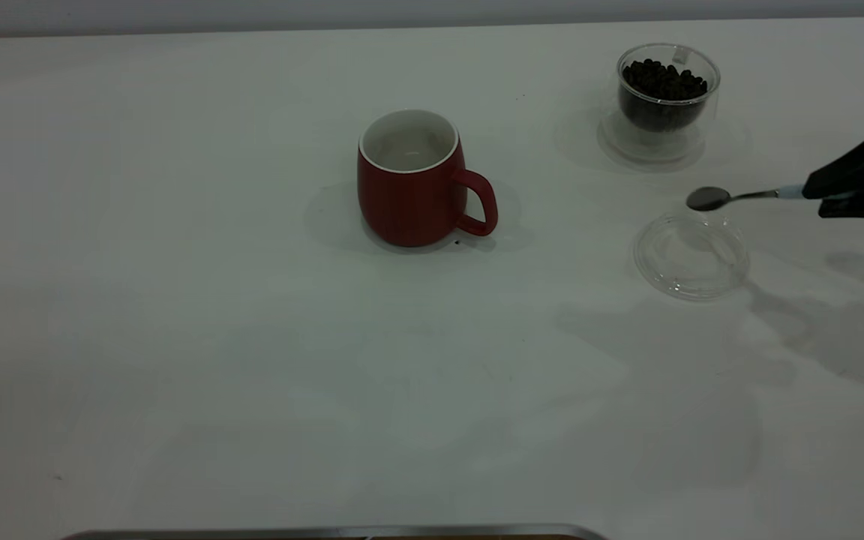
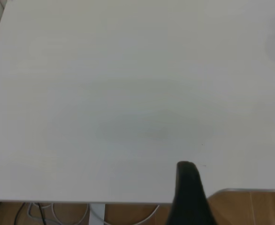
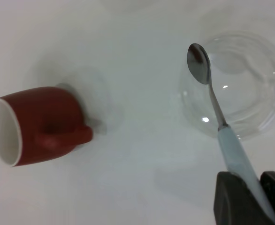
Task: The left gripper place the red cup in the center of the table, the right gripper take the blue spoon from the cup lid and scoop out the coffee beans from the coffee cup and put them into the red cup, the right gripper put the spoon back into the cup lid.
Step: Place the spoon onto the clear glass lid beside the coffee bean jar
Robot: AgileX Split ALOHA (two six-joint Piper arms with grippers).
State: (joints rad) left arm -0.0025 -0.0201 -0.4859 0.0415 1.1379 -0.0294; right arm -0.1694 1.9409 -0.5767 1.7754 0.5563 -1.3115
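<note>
1. We see the blue spoon (image 1: 736, 197) held level in the air, its metal bowl empty and hanging just above the far rim of the cup lid (image 1: 691, 256).
2. The right gripper (image 1: 826, 196) clamps the spoon's pale blue handle between its dark fingers; it enters from the table's 3 o'clock edge.
3. The cup lid lies flat on the table (image 1: 252, 375), with nothing in it.
4. At about 12 o'clock from the lid stands the coffee cup (image 1: 664, 101), upright, with the coffee beans (image 1: 663, 81) heaped inside.
5. The red cup (image 1: 417, 180) stands upright at the table's middle, toward 9 o'clock from the lid and well apart from it, handle turned toward 3 o'clock; its white inside looks empty.
6. Of the left gripper we see only one dark finger (image 2: 190, 197) in its wrist view, above the table's edge; its fingers stand wide open.
</note>
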